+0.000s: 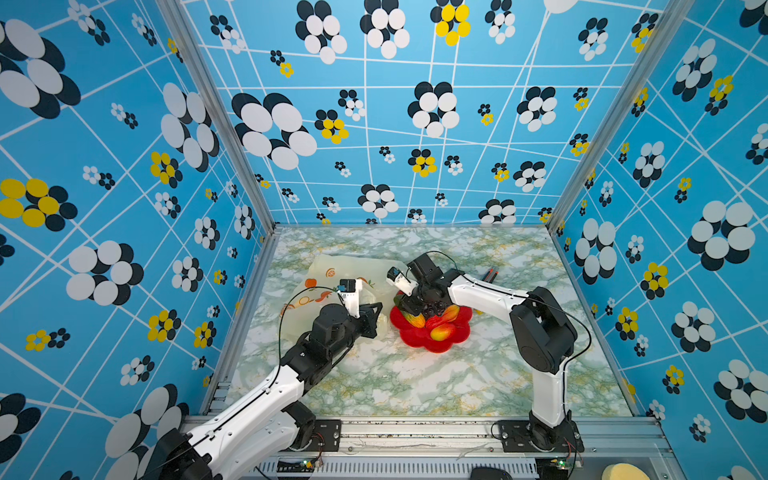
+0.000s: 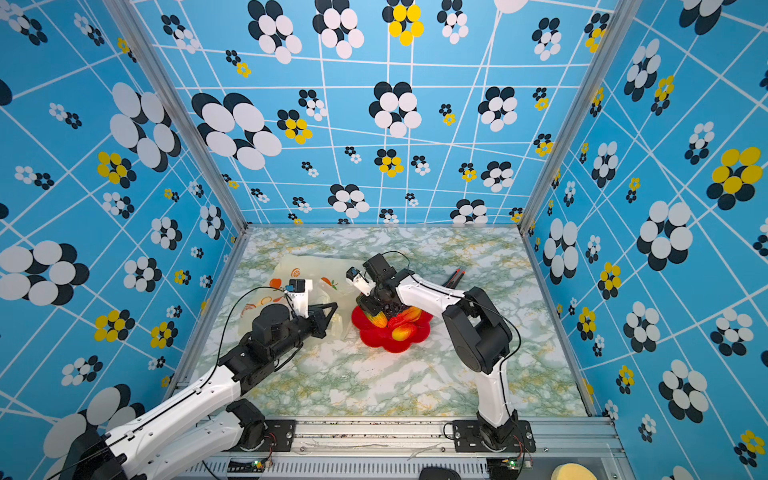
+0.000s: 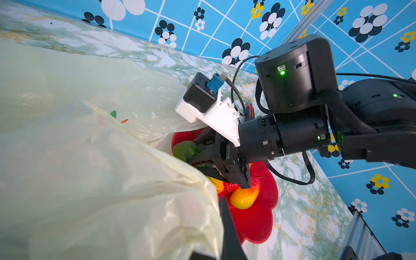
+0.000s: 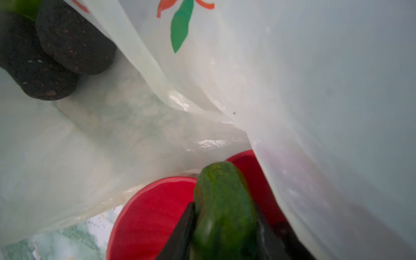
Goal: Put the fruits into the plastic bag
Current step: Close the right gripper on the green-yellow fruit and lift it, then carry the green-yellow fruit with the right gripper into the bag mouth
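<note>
Item: green fruit (image 4: 221,184). It is clamped between the two black fingers of the right gripper (image 4: 225,209), whose jaws are narrowed onto its flanks. It is located at the rim of the red flower-shaped plate (image 4: 153,213), just beside the plastic bag (image 4: 315,112). The long axis is laid along the fingers, with the rounded end projecting past the fingertips toward the bag's folds. Skin: dark green, pebbled, glossy; form elongated. Two dark oval pieces (image 4: 67,49) are seen against the bag film. Left gripper (image 1: 377,322): fully closed, with the bag's edge pinched and raised.
</note>
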Motion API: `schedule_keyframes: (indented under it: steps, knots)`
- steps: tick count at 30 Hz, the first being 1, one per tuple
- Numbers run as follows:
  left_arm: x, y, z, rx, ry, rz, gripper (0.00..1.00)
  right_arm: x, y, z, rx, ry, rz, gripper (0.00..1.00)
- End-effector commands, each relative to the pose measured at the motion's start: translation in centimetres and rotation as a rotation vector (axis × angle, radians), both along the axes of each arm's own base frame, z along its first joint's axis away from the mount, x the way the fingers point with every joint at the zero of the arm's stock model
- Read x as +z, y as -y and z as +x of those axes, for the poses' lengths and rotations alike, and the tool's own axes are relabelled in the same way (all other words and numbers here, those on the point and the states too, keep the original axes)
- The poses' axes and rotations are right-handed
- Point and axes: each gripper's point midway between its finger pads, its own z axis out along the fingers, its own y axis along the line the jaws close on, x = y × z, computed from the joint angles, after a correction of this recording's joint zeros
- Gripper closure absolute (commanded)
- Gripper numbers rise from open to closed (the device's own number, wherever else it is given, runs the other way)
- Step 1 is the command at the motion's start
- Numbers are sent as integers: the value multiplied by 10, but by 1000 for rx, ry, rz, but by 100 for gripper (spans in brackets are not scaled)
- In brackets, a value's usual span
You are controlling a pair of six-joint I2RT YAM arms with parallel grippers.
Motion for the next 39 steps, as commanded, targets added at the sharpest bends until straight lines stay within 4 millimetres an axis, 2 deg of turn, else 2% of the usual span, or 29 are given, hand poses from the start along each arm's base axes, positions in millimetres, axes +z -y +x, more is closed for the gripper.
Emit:
schedule_keyframes:
  steps: [1,5,9,17,23,26,29,39]
  knots:
    - [1,-2,-1,12,5,-9,100,28,-6,-4,-34,27,119,71]
    - [0,-1,-1,10,3,-12,100,64,-16,-8,-49,58,284,75]
    - [0,-1,-2,8,5,-19,100,96,-17,-7,-82,86,420,77]
    - [1,-4,-6,11,17,-33,100,164,6,6,-262,141,758,80]
    - [7,-3,-9,2,27,-54,100,191,14,16,-423,66,1045,82]
    - [8,-3,-10,-2,30,-62,100,195,15,22,-487,-14,1198,84]
    - [11,-4,-11,0,35,-72,100,193,7,24,-495,-77,1288,86]
    - [25,-4,-11,3,65,-105,100,147,-47,5,-458,-230,1237,87]
